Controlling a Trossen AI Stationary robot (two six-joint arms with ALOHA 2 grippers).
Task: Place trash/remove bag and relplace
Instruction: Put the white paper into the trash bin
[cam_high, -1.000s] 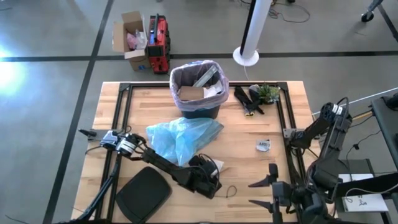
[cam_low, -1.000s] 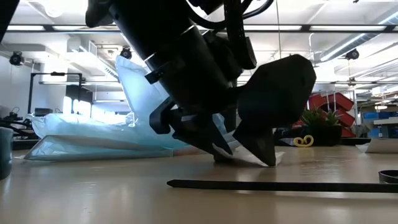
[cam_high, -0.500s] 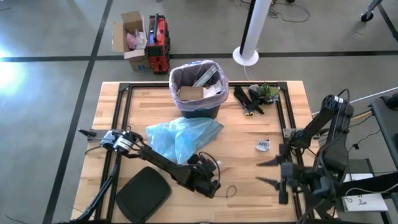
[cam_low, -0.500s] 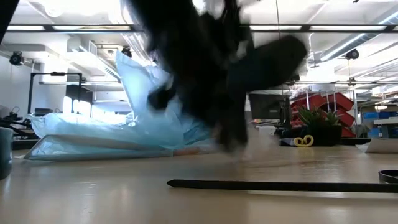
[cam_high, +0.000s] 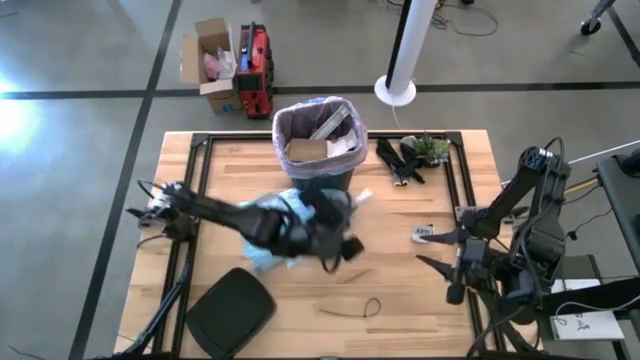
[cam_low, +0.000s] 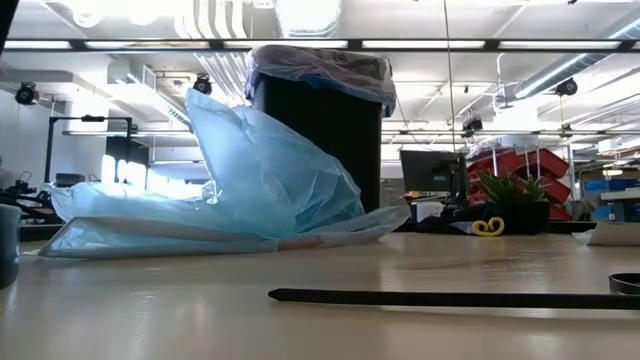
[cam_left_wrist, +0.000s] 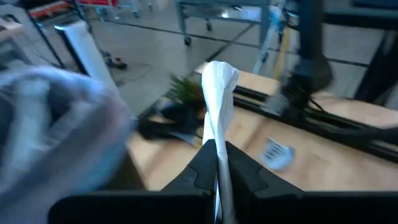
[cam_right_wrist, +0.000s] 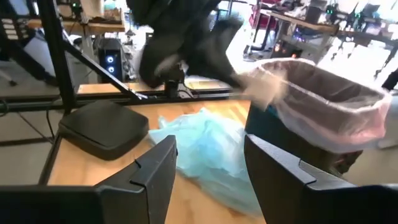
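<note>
Left gripper (cam_left_wrist: 217, 165): we see its jaws closed tight on a white scrap (cam_left_wrist: 219, 93), which stands up between them. In the high view this gripper (cam_high: 345, 240) is blurred, above the tabletop (cam_high: 400, 290), just in front of the bin (cam_high: 318, 140).
Right gripper (cam_high: 440, 262): it waits near the right edge of the tabletop, jaws partly open, and we see nothing between them.
Bag (cam_high: 318, 108): the pinkish liner sits in the dark bin, its edge folded over the rim. The bin stands at the far middle of the tabletop.
Trash: we see brown paper (cam_high: 308, 149) and white pieces already inside the bin.
Blue bag (cam_low: 230, 190): it lies spread on the tabletop in front of the bin, touching its base.
Lid (cam_high: 232, 312): a dark flat lid lies near the front left corner.
Cable tie (cam_low: 440, 297): a thin black strip lies on the tabletop at the front.
</note>
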